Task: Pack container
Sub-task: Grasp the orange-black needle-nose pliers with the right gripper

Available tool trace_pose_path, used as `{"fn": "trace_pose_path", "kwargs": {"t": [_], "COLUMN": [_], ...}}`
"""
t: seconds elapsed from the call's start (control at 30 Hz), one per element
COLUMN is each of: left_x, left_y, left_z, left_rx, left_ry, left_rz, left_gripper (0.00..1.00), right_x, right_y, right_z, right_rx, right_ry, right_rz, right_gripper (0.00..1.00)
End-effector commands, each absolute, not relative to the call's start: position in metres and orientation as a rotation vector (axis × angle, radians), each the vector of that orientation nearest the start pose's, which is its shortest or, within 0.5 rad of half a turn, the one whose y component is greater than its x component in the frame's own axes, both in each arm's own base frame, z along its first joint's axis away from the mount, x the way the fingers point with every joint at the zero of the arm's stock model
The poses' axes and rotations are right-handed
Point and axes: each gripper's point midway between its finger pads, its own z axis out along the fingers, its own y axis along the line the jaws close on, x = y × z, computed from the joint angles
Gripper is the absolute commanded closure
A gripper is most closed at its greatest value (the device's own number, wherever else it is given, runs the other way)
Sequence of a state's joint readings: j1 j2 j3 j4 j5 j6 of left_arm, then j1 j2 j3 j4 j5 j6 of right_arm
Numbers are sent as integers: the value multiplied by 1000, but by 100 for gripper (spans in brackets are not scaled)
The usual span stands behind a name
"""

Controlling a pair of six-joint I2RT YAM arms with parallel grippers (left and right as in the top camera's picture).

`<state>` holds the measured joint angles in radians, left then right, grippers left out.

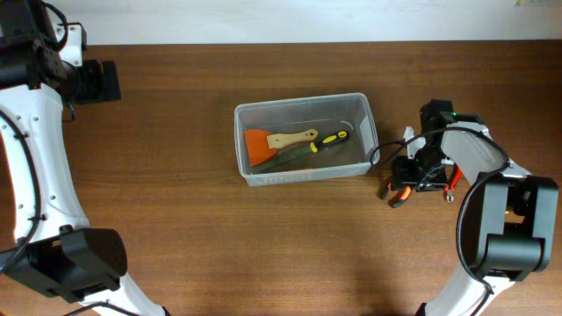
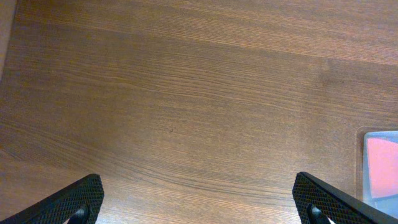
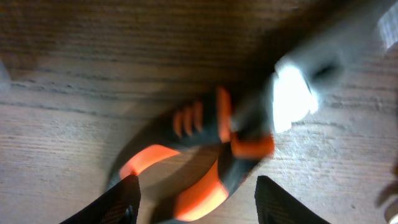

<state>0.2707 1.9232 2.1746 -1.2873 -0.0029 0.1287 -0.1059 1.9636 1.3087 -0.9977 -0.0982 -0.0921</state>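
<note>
The clear container (image 1: 303,102) stands mid-table and holds an orange-bladed scraper with a wooden handle (image 1: 263,143) and a yellow-and-black handled tool (image 1: 330,140). Orange-and-black pliers (image 1: 400,193) lie on the table to its right. My right gripper (image 1: 416,178) is low over them. In the right wrist view its open fingers (image 3: 196,202) straddle the pliers' handles (image 3: 199,155), which look blurred. My left gripper (image 1: 107,81) is at the far left back, open and empty (image 2: 199,205) over bare wood. The container's corner (image 2: 379,165) shows at the right edge of the left wrist view.
A small red-handled item (image 1: 452,181) lies partly hidden beside the right arm. The table's back edge meets a white wall. Both arm bases stand at the front corners.
</note>
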Motion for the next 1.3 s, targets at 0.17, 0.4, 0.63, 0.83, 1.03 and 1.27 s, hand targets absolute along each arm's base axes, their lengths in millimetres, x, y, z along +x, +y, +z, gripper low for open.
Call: {"fn": "trace_pose_path", "kwargs": {"t": [0.17, 0.4, 0.63, 0.83, 1.03, 1.27], "left_x": [442, 442, 442, 442, 442, 442], "left_y": [122, 122, 122, 122, 122, 122], "left_z": [267, 267, 267, 267, 267, 267], "left_rx": [-206, -206, -206, -206, -206, -206], "left_ry": [2610, 2610, 2610, 2610, 2610, 2610], "left_rz": [121, 121, 121, 121, 121, 121], "left_gripper": [1, 1, 1, 1, 1, 1], "right_x": [334, 339, 346, 337, 312, 306], "right_y": [-21, -49, -59, -39, -24, -22], "right_z": [7, 5, 5, 6, 9, 10], "right_rx": [94, 267, 345, 459, 776, 1075], "right_ry": [3208, 3176, 3134, 3168, 3234, 3183], "right_rz": [212, 95, 101, 172, 170, 146], "right_gripper": [42, 40, 39, 39, 38, 38]}}
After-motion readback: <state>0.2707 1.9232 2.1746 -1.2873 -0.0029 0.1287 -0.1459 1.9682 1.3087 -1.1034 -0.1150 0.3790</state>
